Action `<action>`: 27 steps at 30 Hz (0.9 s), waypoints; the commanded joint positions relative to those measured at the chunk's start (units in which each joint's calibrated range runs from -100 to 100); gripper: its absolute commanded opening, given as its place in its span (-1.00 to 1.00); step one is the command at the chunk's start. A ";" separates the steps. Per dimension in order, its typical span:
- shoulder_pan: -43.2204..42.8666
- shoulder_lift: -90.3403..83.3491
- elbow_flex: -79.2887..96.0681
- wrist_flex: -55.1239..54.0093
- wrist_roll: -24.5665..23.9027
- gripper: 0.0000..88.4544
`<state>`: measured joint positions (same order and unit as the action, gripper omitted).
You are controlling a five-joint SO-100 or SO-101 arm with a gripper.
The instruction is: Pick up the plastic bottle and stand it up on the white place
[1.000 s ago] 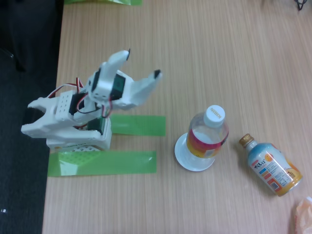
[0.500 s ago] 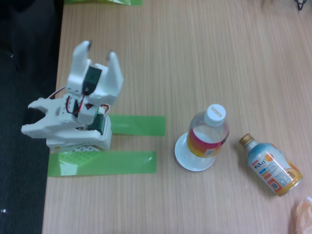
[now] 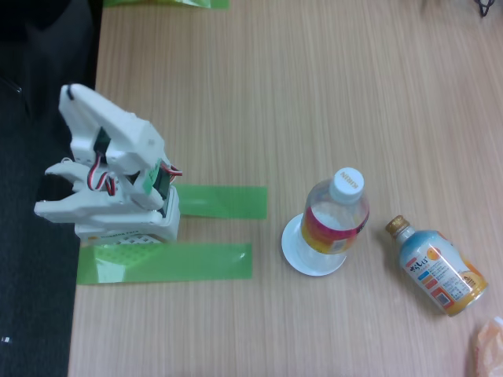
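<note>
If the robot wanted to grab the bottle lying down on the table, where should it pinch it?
Probably across the middle of the lying bottle, coming straight down from above. It lies flat with its gold cap pointing up-left in the fixed view, so the round body offers two open sides; fingers should straddle it crosswise, not along its length.

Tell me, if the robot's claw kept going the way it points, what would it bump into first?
Probably nothing: the gripper points up-left, away from the plastic bottle, past the table edge toward dark floor. Depth is unclear.
</note>
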<state>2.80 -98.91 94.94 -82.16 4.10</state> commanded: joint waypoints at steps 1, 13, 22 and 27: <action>0.31 0.00 2.62 -8.31 -0.19 -0.98; 0.24 0.08 4.43 -13.98 0.28 -0.98; -0.21 0.17 4.43 -17.16 -0.09 -0.98; -0.21 0.17 4.43 -17.16 -0.09 -0.97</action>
<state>2.73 -98.91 99.10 -97.96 4.10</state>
